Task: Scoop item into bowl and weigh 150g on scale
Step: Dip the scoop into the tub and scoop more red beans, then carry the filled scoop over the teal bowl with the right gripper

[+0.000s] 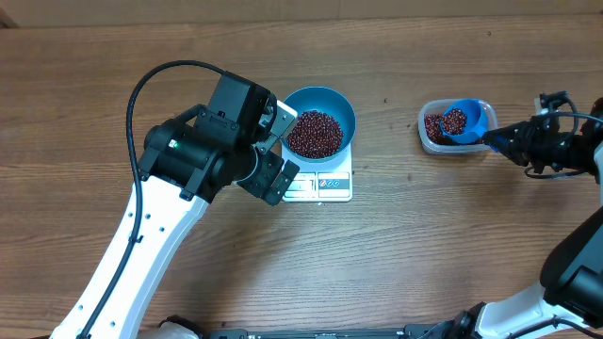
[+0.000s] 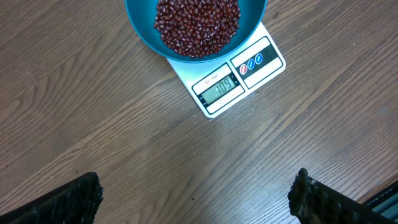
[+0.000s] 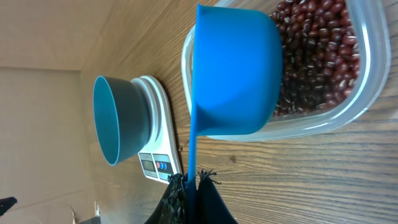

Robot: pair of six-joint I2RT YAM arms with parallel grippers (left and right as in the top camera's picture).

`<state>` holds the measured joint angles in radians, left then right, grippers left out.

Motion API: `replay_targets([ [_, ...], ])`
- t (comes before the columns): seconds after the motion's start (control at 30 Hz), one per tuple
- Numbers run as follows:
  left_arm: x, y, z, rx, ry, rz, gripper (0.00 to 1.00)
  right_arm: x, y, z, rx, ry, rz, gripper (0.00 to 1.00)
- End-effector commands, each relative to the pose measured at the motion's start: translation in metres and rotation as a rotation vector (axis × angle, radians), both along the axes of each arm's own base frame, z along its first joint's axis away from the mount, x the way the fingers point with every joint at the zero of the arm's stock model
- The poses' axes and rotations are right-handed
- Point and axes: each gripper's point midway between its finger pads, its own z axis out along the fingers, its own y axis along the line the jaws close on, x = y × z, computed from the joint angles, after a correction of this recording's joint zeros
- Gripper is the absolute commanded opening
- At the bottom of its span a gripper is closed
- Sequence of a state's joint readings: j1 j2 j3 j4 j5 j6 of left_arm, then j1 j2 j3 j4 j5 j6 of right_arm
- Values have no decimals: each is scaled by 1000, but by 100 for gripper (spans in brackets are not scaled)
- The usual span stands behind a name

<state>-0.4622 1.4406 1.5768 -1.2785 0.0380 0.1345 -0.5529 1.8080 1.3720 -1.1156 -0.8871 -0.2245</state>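
The blue bowl [image 1: 341, 105] stands on the white scale [image 1: 320, 186], holding a heap of red-brown beans [image 1: 314, 133]. From the left wrist view the bowl [image 2: 140, 25], its beans [image 2: 196, 25] and the scale [image 2: 239, 81] lie ahead, and the display reads 109. My left gripper [image 1: 283, 149] hovers open at the scale's left side, its fingertips [image 2: 68, 202] wide apart over bare wood. My right gripper [image 3: 194, 186] is shut on the handle of a blue scoop [image 3: 236, 74]. The scoop [image 1: 471, 127] holds beans and is just above the clear tub [image 1: 429, 141].
The clear tub [image 3: 367, 93] at the right still holds many beans [image 3: 317, 56]. In the right wrist view the bowl [image 3: 115, 124] and scale [image 3: 158, 149] lie far off to the left. Wood tabletop [image 1: 424, 245] lies between the scale and the tub.
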Motion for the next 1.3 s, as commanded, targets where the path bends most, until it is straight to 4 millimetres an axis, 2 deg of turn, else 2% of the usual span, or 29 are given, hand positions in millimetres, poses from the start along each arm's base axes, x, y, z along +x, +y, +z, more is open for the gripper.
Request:
replay_targets([
  [0.0, -1, 0, 0, -4, 0, -15, 99, 3, 5, 10, 63, -57, 11, 4],
  [0.27, -1, 0, 0, -3, 0, -15, 100, 8, 9, 34, 76, -150, 34, 4],
  [0.33, -1, 0, 0, -4, 0, -15, 100, 9, 10, 47, 54, -184, 40, 4],
  [0.37, -1, 0, 0, -4, 0, -15, 100, 10, 12, 63, 27, -227, 50, 4],
  [0.47, -1, 0, 0, -4, 0, -15, 100, 9, 21, 89, -13, -295, 76, 4],
  [0.6, -1, 0, 0, -4, 0, -15, 99, 8, 52, 122, -47, -377, 154, 4],
  [0.73, -1, 0, 0, -4, 0, -15, 100, 8, 92, 137, -41, -412, 255, 4],
  [0.8, -1, 0, 0, -4, 0, -15, 100, 7, 109, 139, -36, -423, 302, 4],
  [0.87, -1, 0, 0, -4, 0, -15, 100, 6, 138, 140, -33, -445, 381, 4],
  [1.0, -1, 0, 0, -4, 0, -15, 99, 2, 181, 131, -91, -447, 495, 4],
  [1.13, -1, 0, 0, -4, 0, -15, 100, 2, 203, 116, -198, -409, 528, 4],
  [1.27, -1, 0, 0, -4, 0, -15, 100, 6, 216, 109, -283, -404, 529, 4],
])
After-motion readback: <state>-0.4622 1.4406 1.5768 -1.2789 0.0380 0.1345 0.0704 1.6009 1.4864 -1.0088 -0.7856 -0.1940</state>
